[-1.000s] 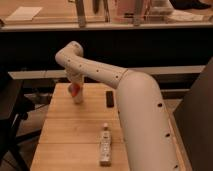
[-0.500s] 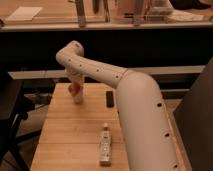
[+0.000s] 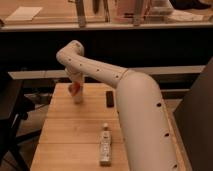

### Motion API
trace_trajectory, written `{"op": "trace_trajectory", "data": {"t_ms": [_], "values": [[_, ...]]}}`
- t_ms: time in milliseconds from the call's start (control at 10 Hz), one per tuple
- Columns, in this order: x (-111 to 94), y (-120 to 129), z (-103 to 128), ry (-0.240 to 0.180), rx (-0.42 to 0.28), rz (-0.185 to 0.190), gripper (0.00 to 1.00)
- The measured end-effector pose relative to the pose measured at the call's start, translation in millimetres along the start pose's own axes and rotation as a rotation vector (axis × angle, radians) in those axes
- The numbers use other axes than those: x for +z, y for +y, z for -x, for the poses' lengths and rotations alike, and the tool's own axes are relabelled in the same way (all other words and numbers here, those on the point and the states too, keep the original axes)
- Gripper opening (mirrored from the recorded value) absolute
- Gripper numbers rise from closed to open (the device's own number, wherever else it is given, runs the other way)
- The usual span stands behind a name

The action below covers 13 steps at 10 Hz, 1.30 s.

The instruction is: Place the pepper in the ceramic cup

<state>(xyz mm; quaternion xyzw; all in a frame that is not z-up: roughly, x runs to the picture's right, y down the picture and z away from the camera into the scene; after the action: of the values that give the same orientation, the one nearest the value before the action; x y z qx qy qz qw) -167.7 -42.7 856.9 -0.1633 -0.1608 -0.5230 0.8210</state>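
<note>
1. The thick white robot arm is the biggest thing in view. It rises from the near right corner and bends over to end above the small pale beige-grey ceramic cup.
2. The light wooden slatted table carries the cup, which stands upright towards its far left part.
3. A clear small plastic bottle with a white cap lies on its side on the table. It is well apart from the cup, nearer the camera and to the right of the cup as seen here.
4. The white two-finger gripper points down directly over the cup, just above its rim.
5. A small dark rectangular block lies flat on the table, level with the cup and near it on the right as seen here.
6. The small orange-red tapered pepper is clamped in the closed gripper. It hangs at the cup's rim, on the left side of the cup's mouth.
</note>
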Motion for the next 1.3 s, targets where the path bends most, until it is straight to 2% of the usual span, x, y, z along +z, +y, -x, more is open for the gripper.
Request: {"op": "trace_trajectory", "data": {"t_ms": [1300], "values": [[1, 0, -14, 0.01, 0.025, -0.014, 0.08]]}}
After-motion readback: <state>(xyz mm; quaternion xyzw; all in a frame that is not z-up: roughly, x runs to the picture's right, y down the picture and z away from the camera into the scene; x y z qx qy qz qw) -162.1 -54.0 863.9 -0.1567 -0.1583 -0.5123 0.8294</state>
